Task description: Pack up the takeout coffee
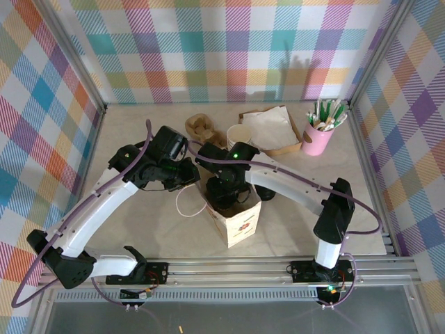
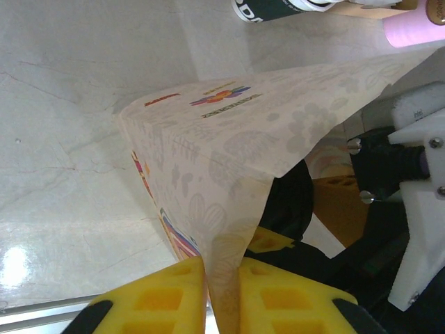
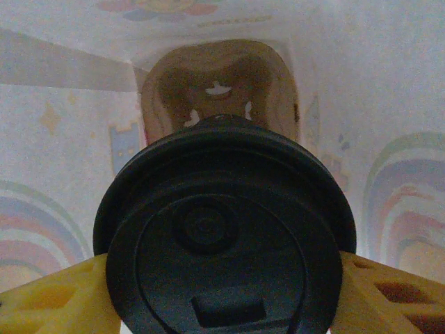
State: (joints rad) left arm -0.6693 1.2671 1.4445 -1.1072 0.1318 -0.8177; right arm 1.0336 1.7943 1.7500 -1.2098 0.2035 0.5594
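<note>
Gripping takeout coffee (image 3: 222, 229) upright, lid up, right hand (image 3: 222, 300) inside bag (image 2: 229, 139); left hand (image 2: 222, 299) pinching bag edge.

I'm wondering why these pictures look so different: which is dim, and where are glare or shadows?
Right wrist view: dim and warm-toned, shot inside the paper bag, the black lid of the takeout coffee close and slightly soft. Left wrist view: bright, with white glare on the table. Top view: evenly lit, straws casting shadows on the back wall.
</note>
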